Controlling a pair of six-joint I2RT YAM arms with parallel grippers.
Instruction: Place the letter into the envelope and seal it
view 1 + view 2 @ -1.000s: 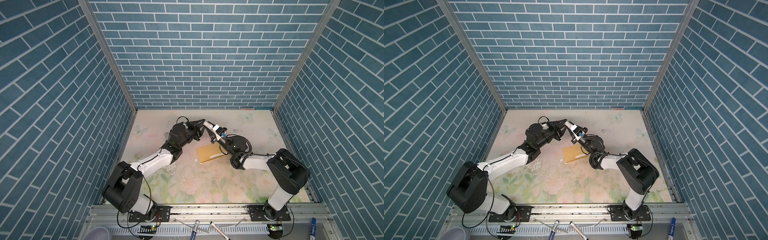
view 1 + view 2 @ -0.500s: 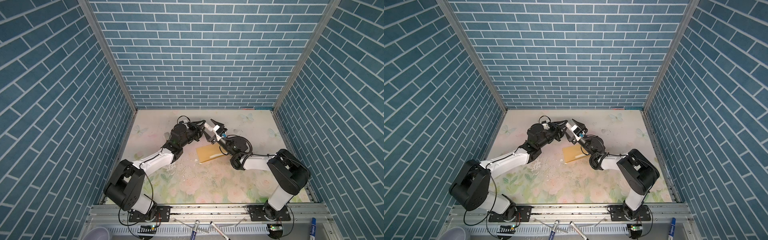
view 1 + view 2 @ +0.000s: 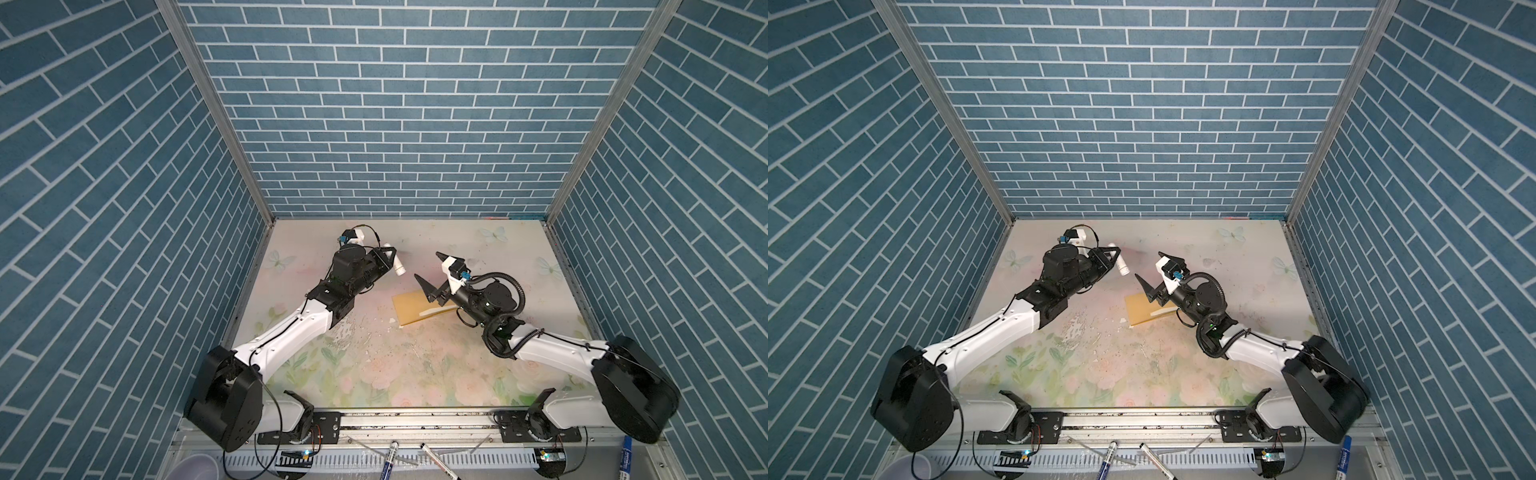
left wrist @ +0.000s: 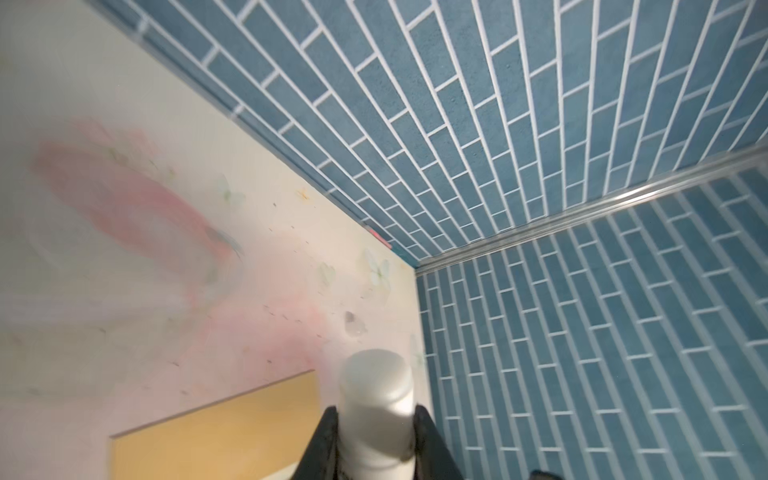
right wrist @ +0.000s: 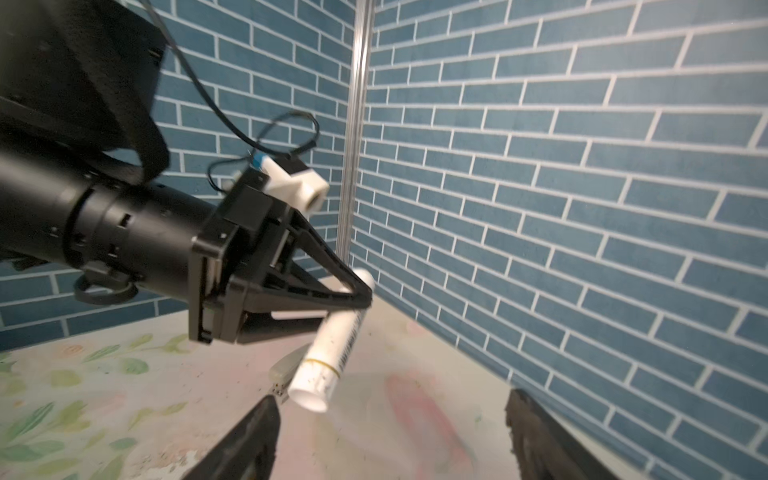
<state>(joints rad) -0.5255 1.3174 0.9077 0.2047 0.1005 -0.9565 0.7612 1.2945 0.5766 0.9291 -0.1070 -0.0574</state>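
The mustard-yellow envelope [image 3: 411, 309] [image 3: 1140, 309] lies flat mid-table; its corner also shows in the left wrist view [image 4: 216, 440]. The letter is hidden; a thin pale strip [image 3: 434, 312] runs along the envelope, and I cannot tell what it is. My left gripper [image 3: 391, 254] [image 3: 1116, 252] [image 4: 376, 411] [image 5: 365, 297] hangs above the table left of the envelope, shut on a white tube [image 3: 397, 264] [image 4: 376, 382] [image 5: 332, 353] that sticks out past its tips. My right gripper [image 3: 427, 264] [image 3: 1148, 264] [image 5: 390, 399] is wide open and empty above the envelope's far edge, facing the tube.
Blue brick walls close in three sides. Paper crumbs [image 3: 390, 321] lie by the envelope's near corner. Markers [image 3: 388, 457] [image 3: 625, 461] and a cup [image 3: 195, 465] sit at the front rail. A small greyish thing [image 5: 286, 365] shows behind the tube.
The right gripper, shut at the tube's end a second ago, has opened wide and drawn back to the right. The left gripper, still on the tube, has shifted slightly left.
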